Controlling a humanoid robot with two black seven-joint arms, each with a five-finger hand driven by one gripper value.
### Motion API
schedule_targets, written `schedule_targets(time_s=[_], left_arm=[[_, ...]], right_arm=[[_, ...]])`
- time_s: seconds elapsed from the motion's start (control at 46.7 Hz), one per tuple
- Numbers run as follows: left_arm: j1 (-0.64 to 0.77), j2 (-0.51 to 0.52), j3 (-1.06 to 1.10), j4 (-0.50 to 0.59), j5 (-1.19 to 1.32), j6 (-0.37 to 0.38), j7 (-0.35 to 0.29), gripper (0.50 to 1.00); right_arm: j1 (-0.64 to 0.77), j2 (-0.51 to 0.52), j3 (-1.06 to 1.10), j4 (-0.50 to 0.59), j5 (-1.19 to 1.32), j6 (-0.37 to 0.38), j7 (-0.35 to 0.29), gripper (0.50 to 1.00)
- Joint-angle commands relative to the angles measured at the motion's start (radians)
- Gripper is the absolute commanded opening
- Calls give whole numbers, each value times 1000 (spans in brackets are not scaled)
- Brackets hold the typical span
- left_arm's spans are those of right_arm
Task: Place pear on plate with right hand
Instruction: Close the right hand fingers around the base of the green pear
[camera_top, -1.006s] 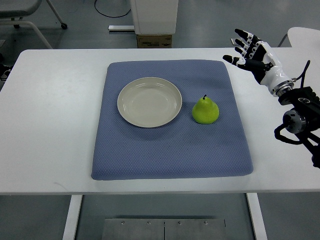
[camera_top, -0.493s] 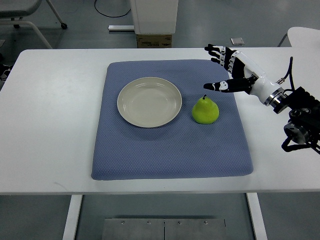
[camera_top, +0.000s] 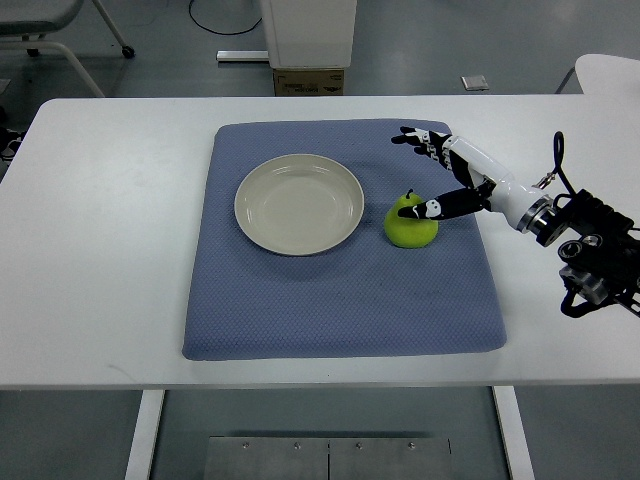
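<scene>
Right hand (camera_top: 440, 175) spread open over the pear (camera_top: 409, 226), thumb tip crossing its top, no grasp. Pear sits right of centre on the blue mat (camera_top: 340, 290), just beside the plate (camera_top: 299, 203).

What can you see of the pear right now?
The small yellow-green pear has smooth, glossy-looking skin and a short dark stem on top. It stands upright on the blue textured mat, just right of the round cream plate and apart from it. The right hand is spread over it, thumb across its top; no closed grasp shows.
</scene>
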Motion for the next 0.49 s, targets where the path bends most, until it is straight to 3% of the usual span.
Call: schedule_targets(time_s=[0.0,0.471], left_arm=[[0,0,0,0,0,0,0,1000],[0,0,-1,0,0,0,0,1000]], right_arm=[[-1,9,-19,-5,-19,-14,0,998],[-5,61,-109,-51,-51,-86,0,995]])
